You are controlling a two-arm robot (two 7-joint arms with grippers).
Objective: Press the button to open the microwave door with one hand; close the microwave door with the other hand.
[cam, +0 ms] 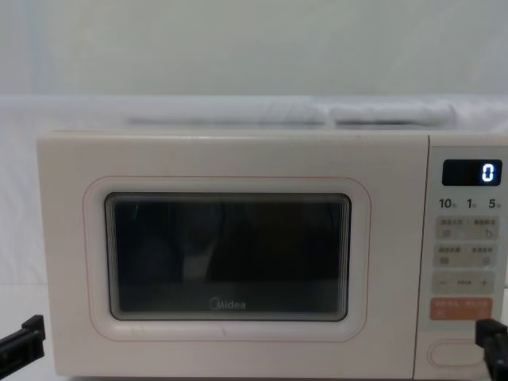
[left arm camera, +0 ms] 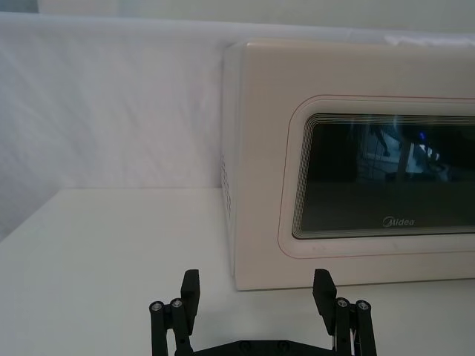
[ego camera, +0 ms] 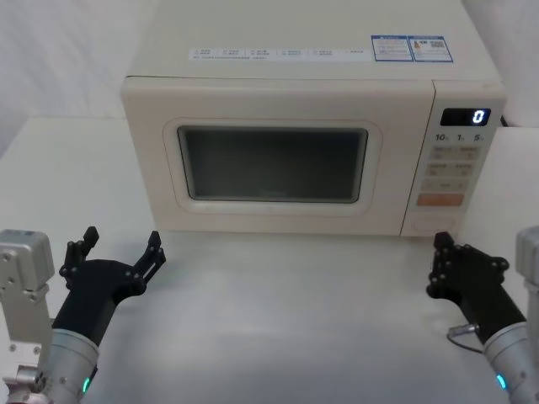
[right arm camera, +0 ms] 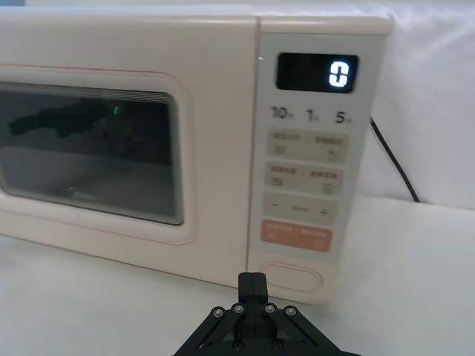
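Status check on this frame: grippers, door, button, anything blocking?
Left gripper open, hovering off the microwave's left front. Right gripper shut, just short of the button, not touching. Microwave door closed. Nothing in the way.

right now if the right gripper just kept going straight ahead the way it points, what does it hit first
Most likely the button: the shut right gripper points at it, low on the control panel, with a gap left.

White table against a white draped backdrop

A smooth, matte white table [ego camera: 286, 320] spreads flat across the foreground, evenly lit with only soft shadows. Behind it hangs a white fabric backdrop [left arm camera: 111, 111] with faint vertical creases, meeting the table's far edge. A thin black power cable [right arm camera: 392, 159] trails down in front of the cloth.
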